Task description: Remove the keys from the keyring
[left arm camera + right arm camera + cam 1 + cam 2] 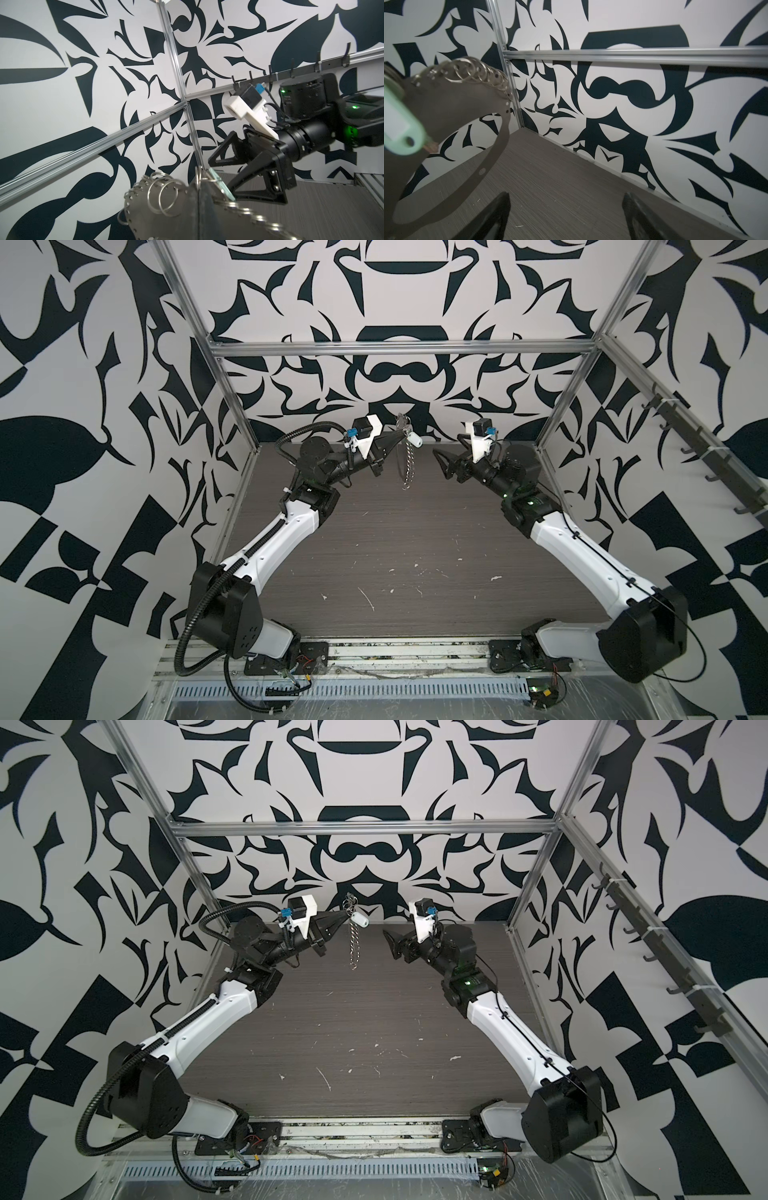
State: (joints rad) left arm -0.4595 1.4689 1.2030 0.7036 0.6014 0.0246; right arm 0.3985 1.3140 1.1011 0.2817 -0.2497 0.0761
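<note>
The keyring (405,466) (354,946), a thin grey band hoop with a chain of small silver split rings (164,195) (475,72), hangs in the air near the back wall. My left gripper (400,435) (343,914) (200,207) is shut on the hoop's upper part. The keys, a pale mint oval tag (414,439) (360,920) (398,126), dangle from the hoop just beside the left fingertips; the left wrist view shows the tag (221,187) edge-on. My right gripper (441,464) (390,944) (220,174) (566,218) is open and empty, a short way right of the hoop and not touching it.
The dark wood-grain table (415,551) lies well below the hanging hoop. Aluminium frame posts (232,406) and a crossbar (399,349) stand by the patterned walls. A rail of black hooks (685,439) runs along the right wall.
</note>
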